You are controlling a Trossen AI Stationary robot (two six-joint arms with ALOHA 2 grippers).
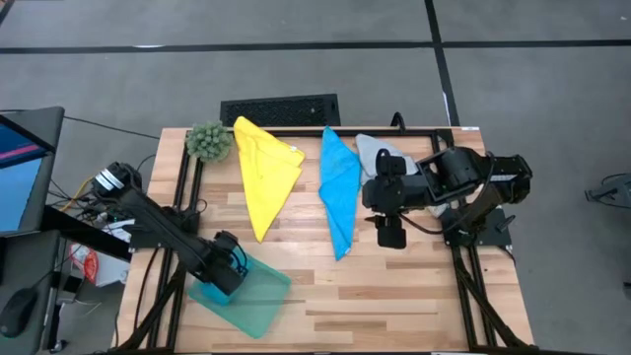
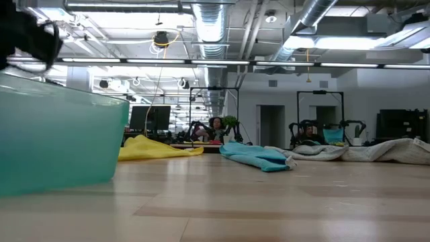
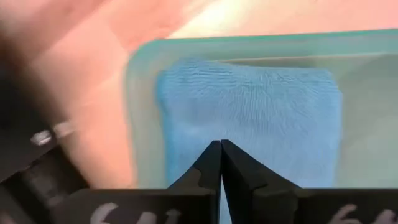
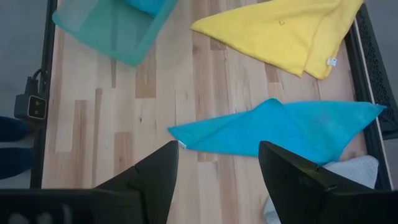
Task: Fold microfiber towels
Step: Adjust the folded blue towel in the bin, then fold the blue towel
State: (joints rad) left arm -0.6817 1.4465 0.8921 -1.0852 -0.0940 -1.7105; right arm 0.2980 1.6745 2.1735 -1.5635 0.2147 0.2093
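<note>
A folded bright blue towel (image 3: 261, 118) lies flat in a see-through teal bin (image 1: 258, 296) at the table's near left. My left gripper (image 3: 221, 149) is shut and stands over this towel, inside the bin. A yellow towel (image 1: 264, 173), a second bright blue towel (image 1: 338, 187) and a light grey towel (image 1: 375, 150) lie crumpled along the far side. My right gripper (image 4: 217, 149) is open and empty, above the table just right of the blue towel (image 4: 292, 127). No teal green towel shows. My left gripper's shut fingertips (image 3: 214, 163) point down at the folded blue towel in the bin. I cannot tell whether they touch the cloth or stand just above it.
A fuzzy green plant ball (image 1: 209, 141) sits at the far left corner and a black keyboard (image 1: 280, 108) lies beyond the far edge. Bare wood (image 1: 394, 296) spreads across the near middle and right. The right arm covers part of the grey towel.
</note>
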